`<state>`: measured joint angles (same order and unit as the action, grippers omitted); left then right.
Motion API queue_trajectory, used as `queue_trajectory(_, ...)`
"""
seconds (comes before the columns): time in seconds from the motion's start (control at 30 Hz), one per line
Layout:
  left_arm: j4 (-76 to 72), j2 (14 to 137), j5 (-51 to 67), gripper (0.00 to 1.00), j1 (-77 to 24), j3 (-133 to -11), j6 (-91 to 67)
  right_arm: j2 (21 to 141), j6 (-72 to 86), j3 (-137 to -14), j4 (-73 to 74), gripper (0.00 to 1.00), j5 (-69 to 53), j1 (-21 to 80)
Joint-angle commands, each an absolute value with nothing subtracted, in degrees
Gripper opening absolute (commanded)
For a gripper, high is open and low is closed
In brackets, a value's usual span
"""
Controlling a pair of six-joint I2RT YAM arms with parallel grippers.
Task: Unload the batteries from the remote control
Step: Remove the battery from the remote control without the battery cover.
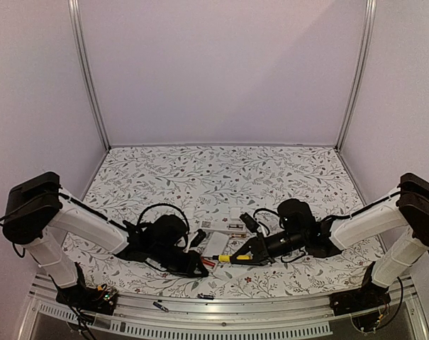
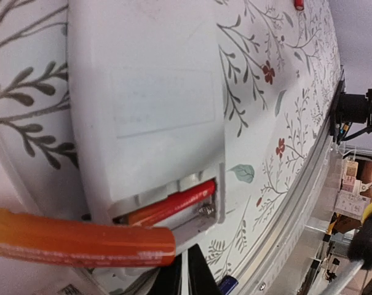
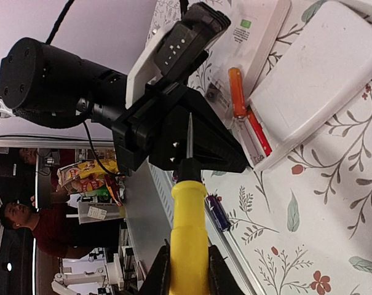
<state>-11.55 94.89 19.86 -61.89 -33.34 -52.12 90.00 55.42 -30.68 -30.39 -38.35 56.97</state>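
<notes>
A flowered table (image 1: 221, 170) is seen, with both arms brought to its near middle; the white remote (image 2: 149, 92) is laid there back upward, its battery bay uncovered at one end. The left gripper (image 1: 194, 266) is set close against the remote, and its fingers are pressed nearly together. The right gripper (image 3: 187, 273) is pinched round the yellow handle of a screwdriver (image 3: 187, 209), whose thin blade is pointed toward the left gripper and the remote's open end. A red battery (image 2: 179, 203) is seated in the bay beside the spring (image 2: 205, 211); an orange battery (image 2: 81, 239) is lying across the bay's edge, partly out; a dark battery (image 3: 217, 212) is lying loose on the cloth near the rail (image 1: 221, 303).

Trouble is judged likely if the blade is levered hard: the red battery could be flicked out and rolled over the rail; the remote could be skidded if it is not pinned; the blade could be slipped onto the spring.

Fine print is carried along the orange battery, too blurred to be read; a green-marked label on a second remote (image 3: 253, 31) is no more legible.
</notes>
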Motion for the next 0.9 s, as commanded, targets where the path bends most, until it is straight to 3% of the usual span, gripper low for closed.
queue_trajectory(0.0, -7.0, 96.2, 13.8, 0.05, -62.2, -32.0, -51.9, 89.2, 56.2, -30.1, -34.6, 0.0, -41.2, 57.5)
queue_trajectory(0.13, -5.8, 91.3, 12.1, 0.09, -62.2, -30.7, -51.5, 88.1, 55.7, -29.9, -31.7, 0.0, -38.8, 57.5)
queue_trajectory(0.37, -1.2, 80.2, 6.9, 0.29, -61.1, -29.6, -50.7, 84.4, 50.6, -33.2, -17.8, 0.0, -30.9, 57.5)
queue_trajectory(0.5, -0.6, 76.2, 7.1, 0.44, -59.6, -29.7, -49.9, 81.0, 47.0, -35.7, -7.5, 0.0, -24.7, 57.4)
queue_trajectory(0.87, 5.2, 87.6, 6.0, 0.73, -58.7, -43.7, -39.5, 72.2, 48.1, -35.0, 3.8, 0.0, -10.2, 57.4)
